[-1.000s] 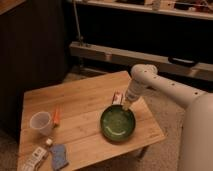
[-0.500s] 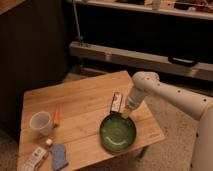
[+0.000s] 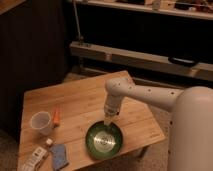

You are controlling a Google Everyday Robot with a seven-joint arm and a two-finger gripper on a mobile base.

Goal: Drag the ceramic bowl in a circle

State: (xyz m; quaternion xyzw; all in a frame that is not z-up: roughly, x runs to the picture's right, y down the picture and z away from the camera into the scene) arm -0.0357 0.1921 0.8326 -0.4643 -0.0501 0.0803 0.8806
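Note:
The ceramic bowl (image 3: 104, 141), round, glossy dark green with a speckled lighter inside, sits near the front edge of the wooden table (image 3: 80, 102). My white arm reaches in from the right and bends down over the bowl. My gripper (image 3: 108, 121) points down at the bowl's far rim and is shut, its tip touching or pressing the rim. Whether the rim is pinched between the fingers cannot be made out.
A translucent white cup (image 3: 41, 122) stands at the table's left, with an orange stick-like item (image 3: 56, 115) beside it. A blue cloth-like piece (image 3: 60, 155) and a white-capped bottle (image 3: 34, 158) lie at the front left corner. A dark shelf unit stands behind the table.
The bowl has slid toward the table's front edge and a little leftward, with my gripper following at its far rim. The arm has swung forward with it.

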